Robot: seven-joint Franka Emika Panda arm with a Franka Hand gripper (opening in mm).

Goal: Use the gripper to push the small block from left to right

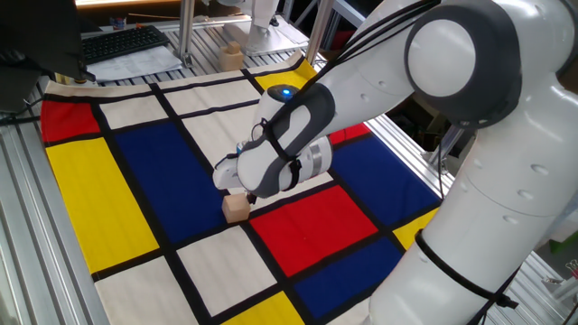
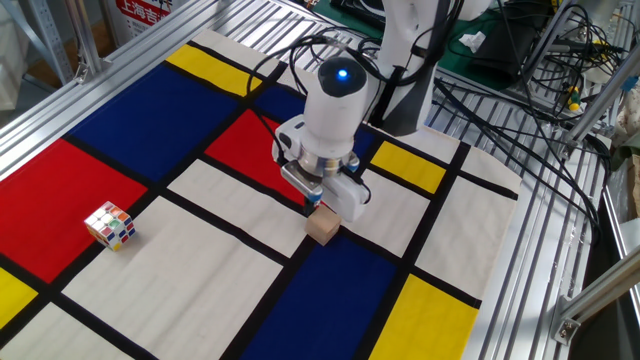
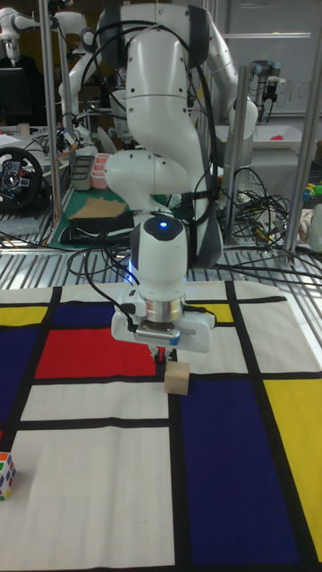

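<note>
Hiding under its housing, the gripper (image 3: pixel 162 357) touches the small block (image 3: pixel 177 378); jaw state unclear.

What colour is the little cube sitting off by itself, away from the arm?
Multicoloured: the cube has small squares of white, red, yellow, blue and green. The other fixed view shows it best.
</note>
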